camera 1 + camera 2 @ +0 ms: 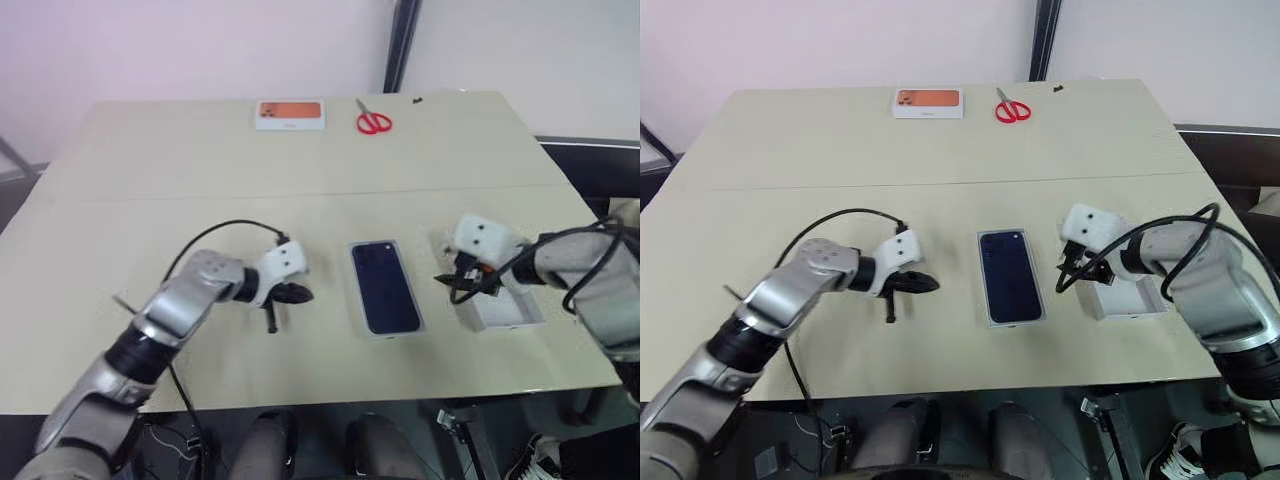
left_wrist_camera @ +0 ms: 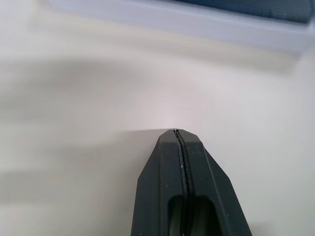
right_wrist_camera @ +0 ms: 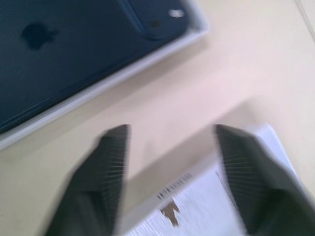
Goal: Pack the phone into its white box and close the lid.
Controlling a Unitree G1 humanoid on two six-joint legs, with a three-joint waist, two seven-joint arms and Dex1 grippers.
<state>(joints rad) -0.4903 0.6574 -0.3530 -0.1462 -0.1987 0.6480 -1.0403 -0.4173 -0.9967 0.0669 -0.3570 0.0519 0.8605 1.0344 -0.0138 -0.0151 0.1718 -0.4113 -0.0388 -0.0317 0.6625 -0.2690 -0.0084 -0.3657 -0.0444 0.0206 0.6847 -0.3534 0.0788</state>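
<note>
1. Near the middle of the table (image 1: pixel 150 160), the phone (image 1: pixel 385 285) lies back-up inside the white box (image 1: pixel 992 322), its camera lenses at the far left corner; the box's thin white rim shows all round it.
2. Left of the box, my left gripper (image 1: pixel 297 293) hangs just above bare tabletop, its two black fingers (image 2: pixel 184 187) pressed together on nothing. A strip of open table separates it from the box's left wall.
3. Right of the box, my right gripper (image 3: pixel 170 147) has its fingers spread wide, holding nothing, tips over the lid's left edge.
4. That lid (image 1: pixel 510 312) lies open side up, close to the table's near right corner, apart from the box with a band of bare table between them.
5. At the far edge sit a white box printed with an orange picture (image 1: pixel 290 114) and red scissors (image 1: pixel 373 121), well apart from everything near me.
6. Wide bare table runs between those far things and the box, and to my left.
</note>
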